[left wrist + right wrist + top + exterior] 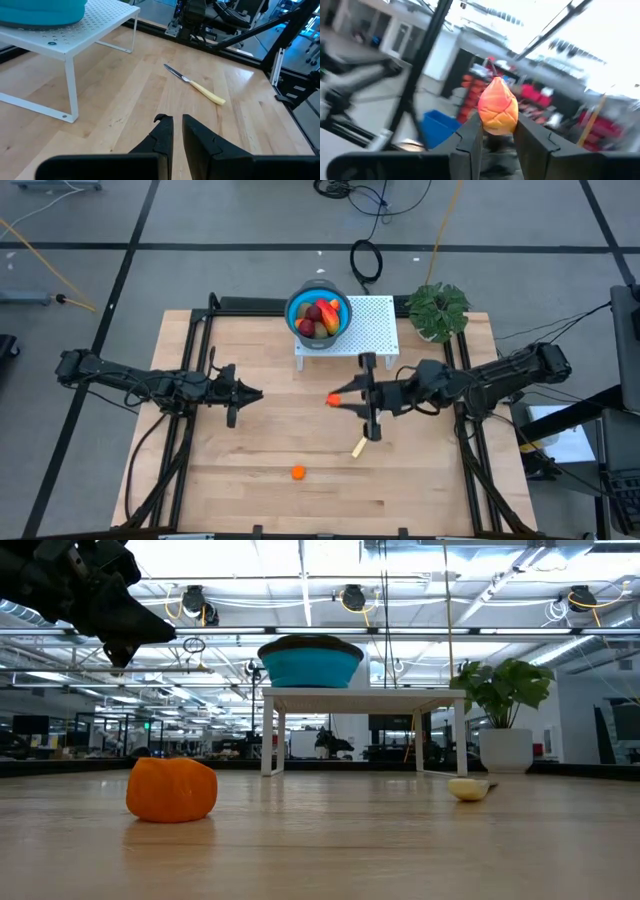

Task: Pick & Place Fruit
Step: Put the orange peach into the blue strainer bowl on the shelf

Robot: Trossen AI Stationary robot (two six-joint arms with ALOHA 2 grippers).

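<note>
- Fruit left to move: one small orange piece [298,472] lies alone on the table's [200,480] near side, untouched.
- Mid-table: right gripper [343,397] clamps a second orange piece [498,107], lobed and waxy, lifted clear of the wood. Yellow-handled knife [360,446] lies just beside.
- Left gripper [177,131]: fingers nearly together, holding nothing, waiting at mid-table on the left.
- Far side: blue bowl [296,313] on white rack [375,320] already holds red, yellow-red and brown-green pieces. Judged mostly done.

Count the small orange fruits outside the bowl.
2: one orange fruit gripped in the right end effector, another orange fruit lying on the table. Others may hide in the bowl.
</note>
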